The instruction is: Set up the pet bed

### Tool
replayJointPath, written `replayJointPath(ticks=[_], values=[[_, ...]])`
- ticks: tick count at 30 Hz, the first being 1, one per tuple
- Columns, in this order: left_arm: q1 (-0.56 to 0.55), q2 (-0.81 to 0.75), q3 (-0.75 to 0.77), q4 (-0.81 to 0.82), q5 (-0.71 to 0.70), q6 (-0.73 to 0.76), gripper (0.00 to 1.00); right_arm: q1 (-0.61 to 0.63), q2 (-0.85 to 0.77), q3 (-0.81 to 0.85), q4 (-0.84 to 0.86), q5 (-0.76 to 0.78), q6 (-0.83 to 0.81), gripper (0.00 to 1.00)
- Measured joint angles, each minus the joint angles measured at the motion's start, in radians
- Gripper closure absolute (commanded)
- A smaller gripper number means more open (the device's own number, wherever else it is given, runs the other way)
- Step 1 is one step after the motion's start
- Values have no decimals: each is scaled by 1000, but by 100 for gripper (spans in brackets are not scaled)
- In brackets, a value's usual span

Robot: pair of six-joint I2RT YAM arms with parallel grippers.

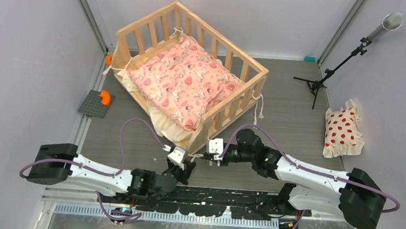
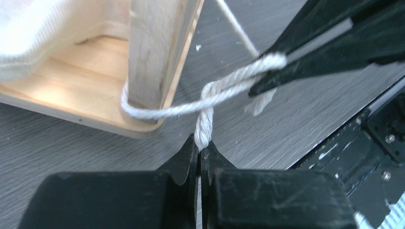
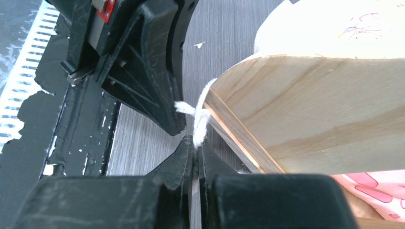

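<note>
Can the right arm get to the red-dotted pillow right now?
Probably not yet. The floor between the right arm and the pillow looks free, but its fingers are shut on the cord looped round the bed corner post; it would have to let go first.

The cream tie [image 2: 162, 112] ran behind the corner post [image 2: 153, 47] of the pet bed [image 2: 71, 95], its far side hidden; both were cut off at the frame's top edge. Overhead, the tie was too small to tell. The pink cushion [image 3: 377, 191] was cropped at the right wrist view's lower right.
</note>
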Motion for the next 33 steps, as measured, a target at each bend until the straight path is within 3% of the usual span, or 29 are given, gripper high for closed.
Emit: replayJointPath(ticks=[8, 20, 29, 33], values=[[0, 0, 32, -203, 87, -52, 100, 4, 11, 9, -1, 26, 0, 93], [0, -21, 76, -368, 55, -141, 100, 5, 55, 9, 0, 46, -8, 71], [0, -14, 103, -388, 0, -150, 100, 5, 84, 9, 9, 45, -7, 49], [0, 9, 115, -389, -3, -146, 100, 5, 79, 17, 16, 45, -6, 47]])
